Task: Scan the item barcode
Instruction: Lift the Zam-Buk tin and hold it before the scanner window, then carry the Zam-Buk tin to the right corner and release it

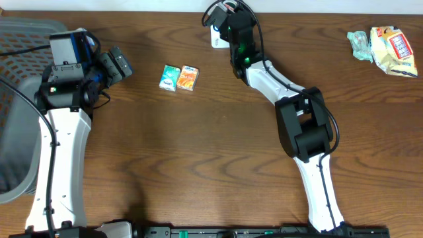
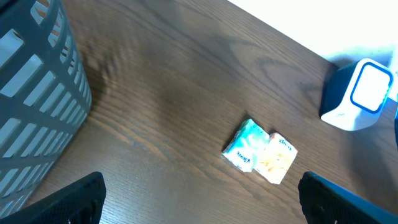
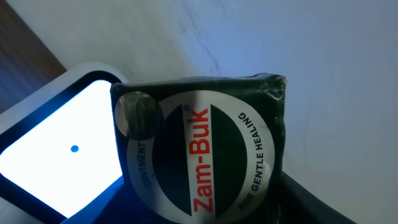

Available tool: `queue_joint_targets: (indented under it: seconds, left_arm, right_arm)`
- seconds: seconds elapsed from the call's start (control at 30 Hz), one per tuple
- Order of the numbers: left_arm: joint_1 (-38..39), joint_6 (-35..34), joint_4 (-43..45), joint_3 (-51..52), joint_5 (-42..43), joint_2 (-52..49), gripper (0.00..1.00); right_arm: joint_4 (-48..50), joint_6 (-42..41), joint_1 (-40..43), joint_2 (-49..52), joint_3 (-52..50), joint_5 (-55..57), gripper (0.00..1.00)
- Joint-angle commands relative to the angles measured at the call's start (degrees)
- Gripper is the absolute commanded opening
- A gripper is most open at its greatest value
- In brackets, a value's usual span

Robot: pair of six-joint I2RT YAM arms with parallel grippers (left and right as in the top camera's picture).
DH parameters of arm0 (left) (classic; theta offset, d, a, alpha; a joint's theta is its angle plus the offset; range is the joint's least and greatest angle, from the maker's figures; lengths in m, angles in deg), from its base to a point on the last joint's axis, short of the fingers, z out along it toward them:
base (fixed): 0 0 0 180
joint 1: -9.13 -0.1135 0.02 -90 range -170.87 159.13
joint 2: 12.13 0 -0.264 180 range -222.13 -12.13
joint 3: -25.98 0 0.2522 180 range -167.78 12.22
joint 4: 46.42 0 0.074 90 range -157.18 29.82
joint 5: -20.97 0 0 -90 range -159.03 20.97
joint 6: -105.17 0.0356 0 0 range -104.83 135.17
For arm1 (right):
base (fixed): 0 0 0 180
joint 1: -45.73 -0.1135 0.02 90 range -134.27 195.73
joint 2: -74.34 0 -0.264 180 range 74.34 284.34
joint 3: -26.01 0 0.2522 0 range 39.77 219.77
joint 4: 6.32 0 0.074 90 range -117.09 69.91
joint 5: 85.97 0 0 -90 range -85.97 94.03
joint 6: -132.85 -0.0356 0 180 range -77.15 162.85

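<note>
1. Right claw (image 1: 231, 28) is clenched on the Zam-Buk ointment box (image 3: 199, 155), label facing the wrist camera.
2. The box is held off the counter (image 1: 218, 145) at its far edge, just in front of the barcode scanner (image 3: 56, 155) and overlapping its lit window.
3. Left claw (image 1: 117, 64) is released, jaws wide, beside the grey basket (image 2: 31, 93).
4. Teal packet (image 2: 245, 144) and orange packet (image 2: 277, 158) lie touching, well apart from the box.

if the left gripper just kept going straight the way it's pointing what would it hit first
Most likely the teal packet, lying beside the orange packet roughly ahead of the open left gripper, though depth is unclear.
</note>
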State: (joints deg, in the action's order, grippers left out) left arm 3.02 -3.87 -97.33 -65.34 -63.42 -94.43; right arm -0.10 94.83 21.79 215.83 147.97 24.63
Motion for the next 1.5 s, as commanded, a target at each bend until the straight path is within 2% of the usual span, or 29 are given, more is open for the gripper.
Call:
queue_joint_targets:
  seconds: [0.0, 0.2, 0.5, 0.67, 0.87, 0.97, 1.1, 1.17, 1.2, 1.3, 1.47]
  left_arm:
    - [-0.09, 0.15, -0.13, -0.20, -0.76, -0.04, 0.98]
    - [-0.09, 0.15, -0.13, -0.20, -0.76, -0.04, 0.98]
    - [-0.09, 0.15, -0.13, -0.20, -0.76, -0.04, 0.98]
    - [-0.09, 0.15, -0.15, -0.20, -0.76, -0.04, 0.98]
    - [-0.09, 0.15, -0.13, -0.20, -0.74, -0.04, 0.98]
    - [-0.09, 0.15, -0.15, -0.20, -0.76, -0.04, 0.98]
    - [-0.09, 0.15, -0.13, -0.20, -0.76, -0.04, 0.98]
    - [-0.09, 0.15, -0.13, -0.20, -0.76, -0.04, 0.98]
    - [-0.09, 0.15, -0.15, -0.20, -0.76, -0.04, 0.98]
    - [-0.09, 0.15, -0.13, -0.20, -0.76, -0.04, 0.98]
    - [-0.09, 0.15, -0.13, -0.20, -0.76, -0.04, 0.97]
  right_arm:
    - [-0.37, 3.39, -0.17, 0.28, 0.55, 0.33, 0.54]
    - [-3.48, 3.39, 0.24, 0.28, 0.52, 1.64, 0.54]
    - [-3.17, 3.13, 0.63, -0.31, 0.52, 4.74, 0.55]
    - [-3.89, -4.92, 4.02, -3.28, 0.52, 9.77, 0.50]
    - [-8.79, -11.54, 11.85, -5.97, 0.55, 17.40, 0.50]
    - [-18.99, -20.04, 17.35, -5.95, 0.55, 21.07, 0.48]
    - [-30.14, -30.34, 24.55, -5.95, 0.55, 21.05, 0.54]
    - [-33.81, -34.10, 27.93, -5.95, 0.55, 21.05, 0.63]
    - [-35.10, -34.84, 29.33, -5.95, 0.55, 21.07, 0.69]
    - [-38.60, -34.84, 32.37, -5.97, 0.55, 21.07, 0.99]
    - [-41.42, -35.43, 33.27, -6.19, 0.55, 21.09, 0.99]
